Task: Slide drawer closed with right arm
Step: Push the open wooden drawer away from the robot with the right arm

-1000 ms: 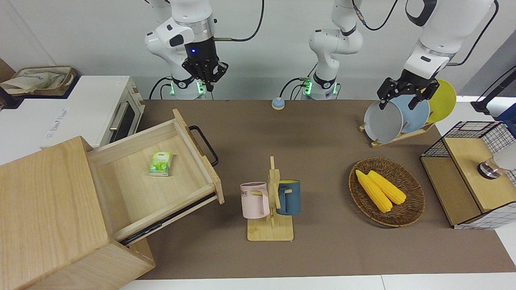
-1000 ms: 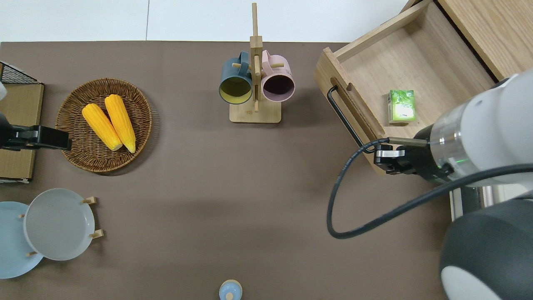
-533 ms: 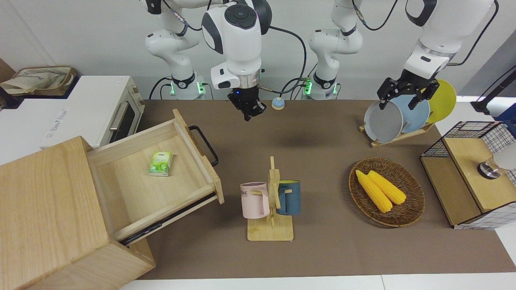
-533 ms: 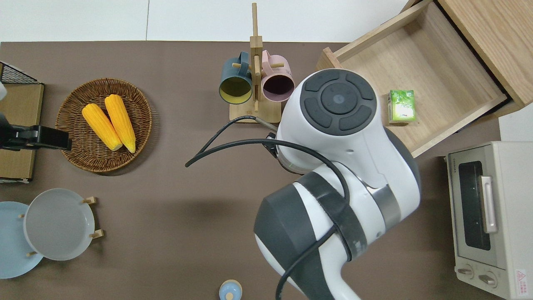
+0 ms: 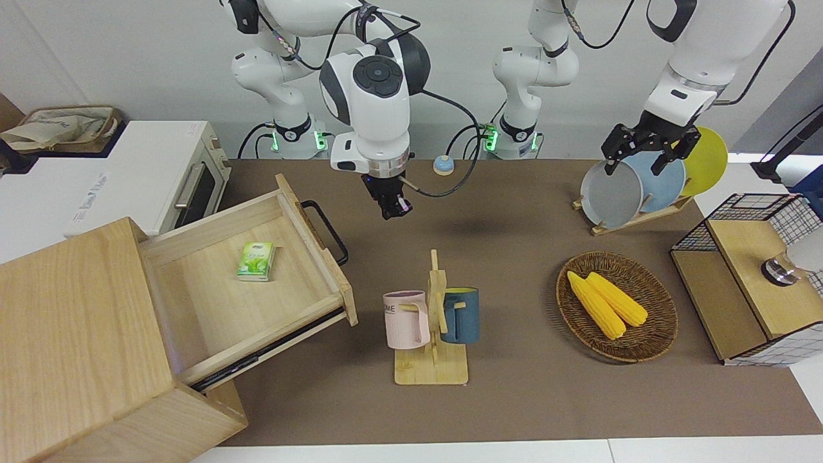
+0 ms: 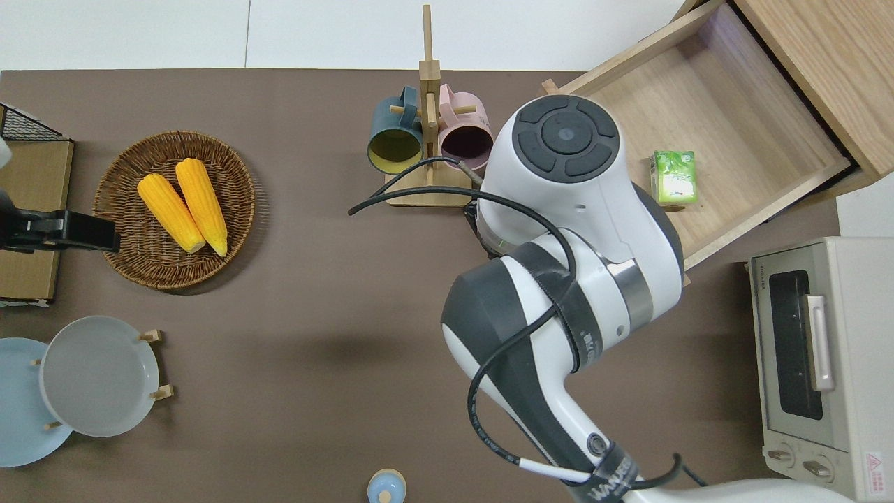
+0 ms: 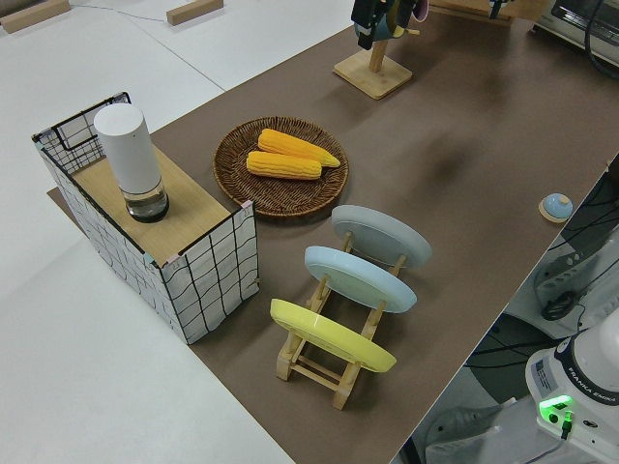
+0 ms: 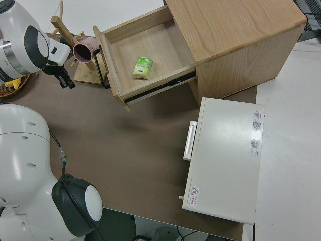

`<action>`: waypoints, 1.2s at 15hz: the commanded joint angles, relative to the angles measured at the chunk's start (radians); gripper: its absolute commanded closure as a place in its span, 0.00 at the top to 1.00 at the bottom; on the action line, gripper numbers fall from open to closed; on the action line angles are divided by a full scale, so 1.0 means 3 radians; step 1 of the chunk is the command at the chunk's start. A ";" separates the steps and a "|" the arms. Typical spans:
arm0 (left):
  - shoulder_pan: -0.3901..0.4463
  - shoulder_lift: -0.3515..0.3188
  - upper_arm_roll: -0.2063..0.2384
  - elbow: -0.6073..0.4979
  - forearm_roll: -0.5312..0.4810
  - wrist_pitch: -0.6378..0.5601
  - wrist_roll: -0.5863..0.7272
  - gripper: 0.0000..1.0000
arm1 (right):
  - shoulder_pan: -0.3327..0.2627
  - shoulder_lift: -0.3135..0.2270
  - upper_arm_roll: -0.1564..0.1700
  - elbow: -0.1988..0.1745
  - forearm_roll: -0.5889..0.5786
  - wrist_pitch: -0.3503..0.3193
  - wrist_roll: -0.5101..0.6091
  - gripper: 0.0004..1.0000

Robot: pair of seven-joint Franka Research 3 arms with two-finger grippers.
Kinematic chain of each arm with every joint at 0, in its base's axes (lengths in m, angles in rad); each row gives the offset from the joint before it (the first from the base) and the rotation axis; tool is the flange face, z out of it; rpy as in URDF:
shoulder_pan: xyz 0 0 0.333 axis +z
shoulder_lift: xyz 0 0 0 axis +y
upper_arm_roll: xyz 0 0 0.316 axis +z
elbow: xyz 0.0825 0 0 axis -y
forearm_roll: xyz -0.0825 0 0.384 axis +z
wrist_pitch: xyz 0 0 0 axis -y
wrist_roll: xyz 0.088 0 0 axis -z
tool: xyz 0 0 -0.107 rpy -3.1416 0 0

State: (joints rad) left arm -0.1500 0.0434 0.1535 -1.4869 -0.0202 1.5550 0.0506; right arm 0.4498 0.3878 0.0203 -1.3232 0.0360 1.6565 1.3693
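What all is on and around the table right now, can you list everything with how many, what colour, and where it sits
drawer: one, light wood, pulled open from the cabinet
cabinet: one, light wood, right arm's end of the table
packet: one, green, lying in the drawer
oven: one, white, beside the cabinet, nearer to the robots
mug rack: one, wood, mid-table
mugs: two, pink and dark blue, hanging on the rack
basket: one, brown wicker
corn cobs: two, yellow, in the basket
plates: three, grey, blue, yellow, upright in a wooden rack
mesh box: one, black wire, left arm's end
right gripper: black, over bare table beside the drawer
left gripper: parked
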 commanded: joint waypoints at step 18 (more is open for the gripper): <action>-0.0057 0.0044 0.0056 0.0068 0.0037 0.0002 0.0026 1.00 | -0.0620 0.0129 0.0045 -0.0002 -0.0059 0.0277 -0.0631 0.00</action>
State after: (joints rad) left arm -0.1500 0.0434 0.1535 -1.4869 -0.0202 1.5550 0.0506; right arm 0.3040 0.4224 0.0197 -1.3232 0.0333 1.7187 1.2533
